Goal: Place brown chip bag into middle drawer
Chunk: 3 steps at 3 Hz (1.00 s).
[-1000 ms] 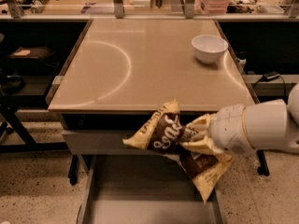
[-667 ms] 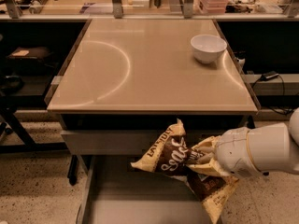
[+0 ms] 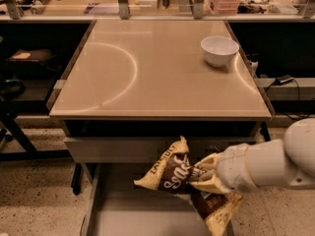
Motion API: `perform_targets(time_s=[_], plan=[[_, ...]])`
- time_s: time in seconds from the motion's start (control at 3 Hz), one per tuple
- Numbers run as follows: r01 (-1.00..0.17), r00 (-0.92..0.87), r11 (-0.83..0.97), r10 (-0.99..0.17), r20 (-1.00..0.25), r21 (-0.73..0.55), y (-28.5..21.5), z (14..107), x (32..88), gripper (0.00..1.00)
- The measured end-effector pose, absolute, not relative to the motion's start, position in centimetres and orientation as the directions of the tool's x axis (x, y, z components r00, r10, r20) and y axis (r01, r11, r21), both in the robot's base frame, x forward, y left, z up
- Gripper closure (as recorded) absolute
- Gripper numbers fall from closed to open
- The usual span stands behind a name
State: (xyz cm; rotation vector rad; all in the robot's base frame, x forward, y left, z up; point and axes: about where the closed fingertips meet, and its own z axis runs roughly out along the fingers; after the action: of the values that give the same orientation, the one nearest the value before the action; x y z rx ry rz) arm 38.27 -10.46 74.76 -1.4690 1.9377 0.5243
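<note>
Placement step in hand: gripper [image 3: 204,175], clamped on the brown chip bag [image 3: 172,173], hangs above the open middle drawer [image 3: 130,215]; next move calls for lowering, then release.

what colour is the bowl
White bowl, camera view; gripper holds brown chip bag over middle drawer.

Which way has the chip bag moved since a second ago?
Yes: the brown chip bag, in the gripper, sank below the table edge toward the middle drawer.
</note>
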Motion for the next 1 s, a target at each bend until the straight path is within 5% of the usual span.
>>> perform_targets(time_s=[1.0], plan=[[-0.961,-0.241,0.268,-0.678,-0.695,0.073,-6.1,56.7,38.1,1.0]])
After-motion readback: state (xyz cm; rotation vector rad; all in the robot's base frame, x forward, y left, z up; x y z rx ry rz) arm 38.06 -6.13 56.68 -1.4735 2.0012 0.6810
